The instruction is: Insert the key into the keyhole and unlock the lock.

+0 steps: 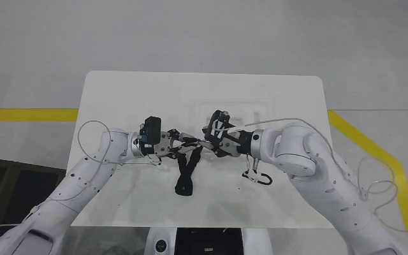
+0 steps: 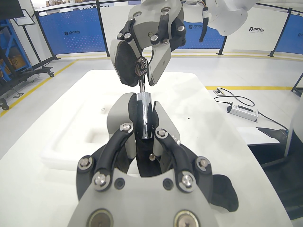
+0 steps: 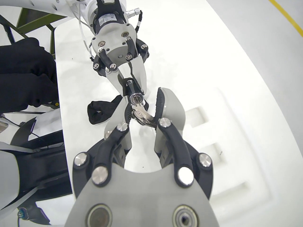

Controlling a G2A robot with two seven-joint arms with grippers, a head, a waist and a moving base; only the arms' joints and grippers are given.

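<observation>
The key [image 2: 141, 67] was clamped in the right pincer [image 2: 140, 80], above the middle of the tabletop [image 1: 127, 89]. Its blade met the keyhole end of the chrome lock [image 2: 143, 114], on which the left pincer [image 2: 143, 103] was closed tight. The right wrist view gave the round keyhole face, the left wrist view the side of the lock. From the top, a black strap [image 1: 186, 172] lay under both pincers. Blue panels [image 2: 78, 34] behind carried dark print.
</observation>
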